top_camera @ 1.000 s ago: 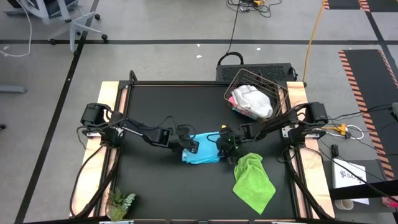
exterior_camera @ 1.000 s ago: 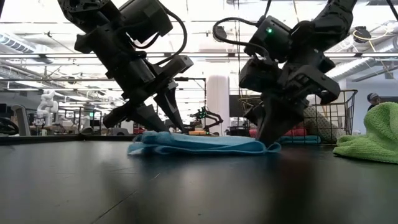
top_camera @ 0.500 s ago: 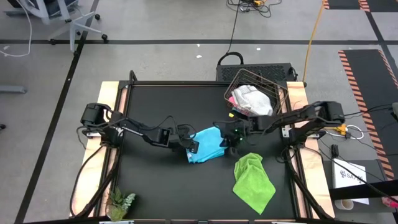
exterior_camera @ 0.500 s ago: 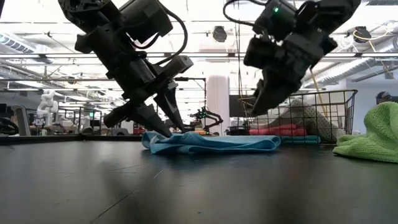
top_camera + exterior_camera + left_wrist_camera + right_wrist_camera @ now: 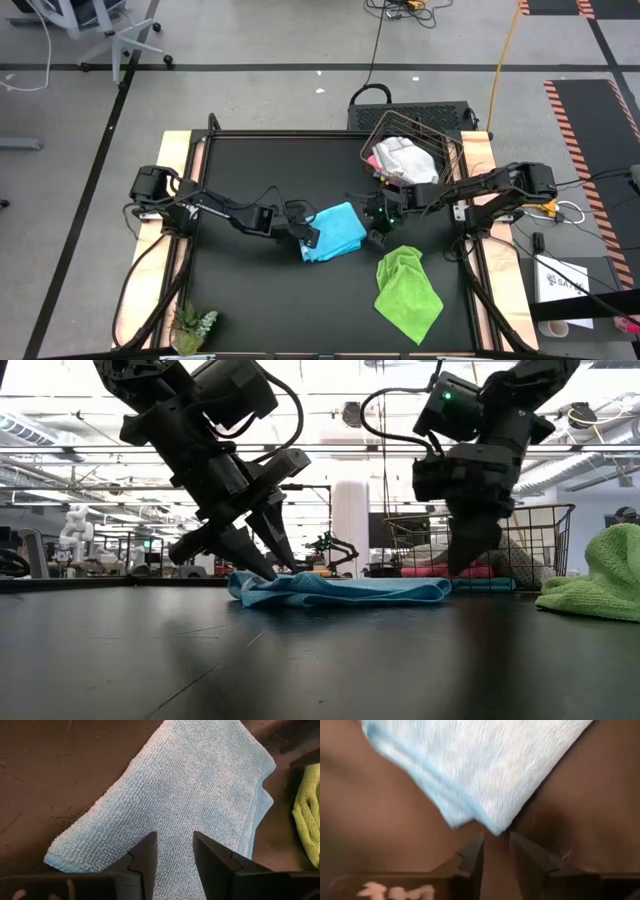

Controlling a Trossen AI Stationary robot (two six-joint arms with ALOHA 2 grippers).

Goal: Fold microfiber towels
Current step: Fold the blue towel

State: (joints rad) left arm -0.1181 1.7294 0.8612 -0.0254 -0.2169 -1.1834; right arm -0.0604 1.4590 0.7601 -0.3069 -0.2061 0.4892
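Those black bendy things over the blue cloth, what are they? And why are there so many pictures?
They are two robot arms, each ending in a two-finger pincher called a gripper. The pictures show one moment from four cameras: one looks straight down from above, one sits at table height, and one rides on each arm's wrist.

On the black table lies a folded light blue towel. The left gripper presses on one end of it with fingers a little apart, so it pins the cloth rather than pinching it. The right gripper hangs at the towel's other end with a small gap between its fingers and nothing in them.

A lime green towel lies crumpled nearby, a wire basket holds more cloths, and a little plant sits in a corner.
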